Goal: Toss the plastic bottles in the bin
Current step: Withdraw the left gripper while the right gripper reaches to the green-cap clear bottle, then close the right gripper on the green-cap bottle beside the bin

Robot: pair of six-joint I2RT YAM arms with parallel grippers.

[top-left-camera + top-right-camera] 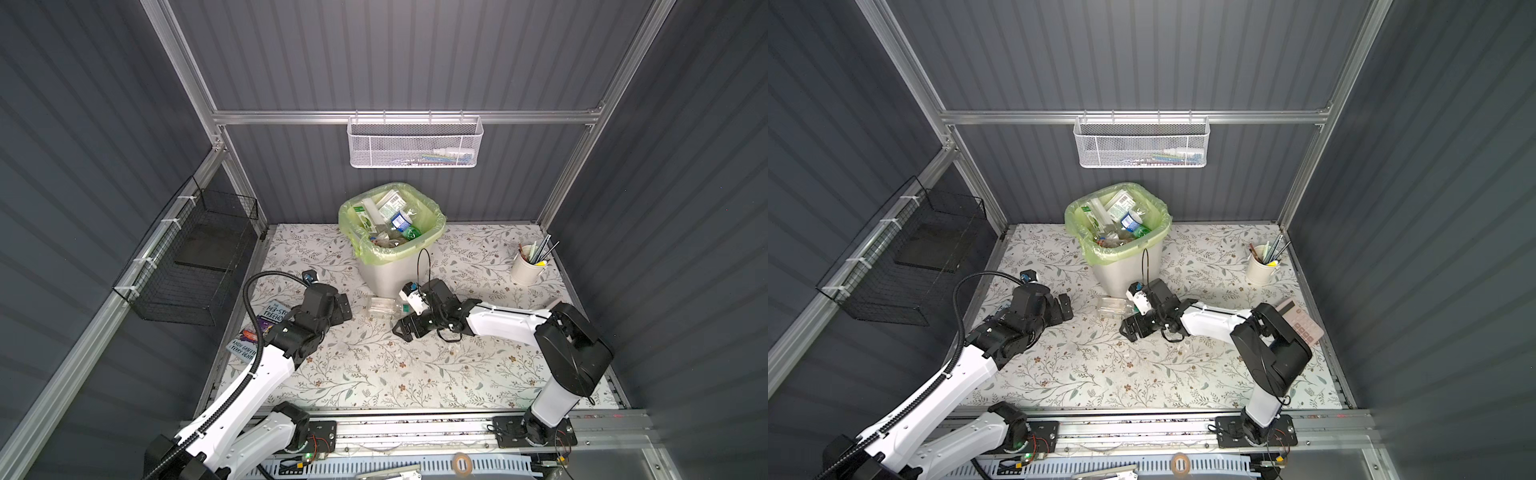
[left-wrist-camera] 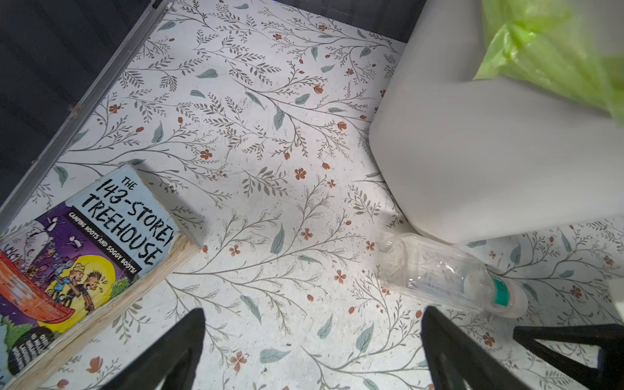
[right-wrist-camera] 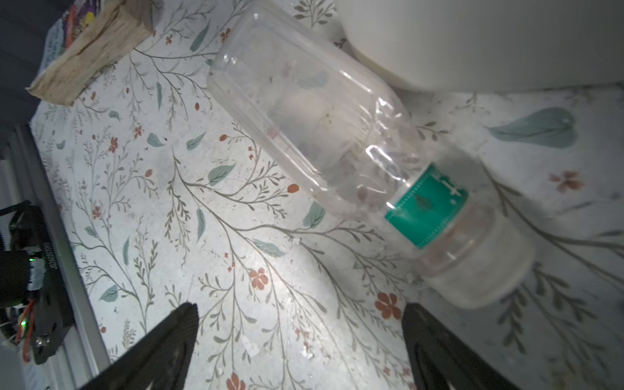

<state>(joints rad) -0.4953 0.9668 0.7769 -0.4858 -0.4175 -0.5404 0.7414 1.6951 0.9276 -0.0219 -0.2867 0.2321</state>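
Two grippers hung spread and empty over the worktop [image 1: 374, 374]: the left gripper [image 2: 314, 314] near a paperback book [image 2: 94, 243], the right gripper [image 3: 300, 310] just short of the clear plastic bottle [image 3: 337, 141]. This lay on its side just beside the bin's foot, mid-worktop. It looked empty, so probably light, thin-walled, slick and apt to roll; gripping across the mid-body seemed safest. Beyond, the bin [image 1: 386, 274] near the far edge held mixed rubbish, mostly packaging.
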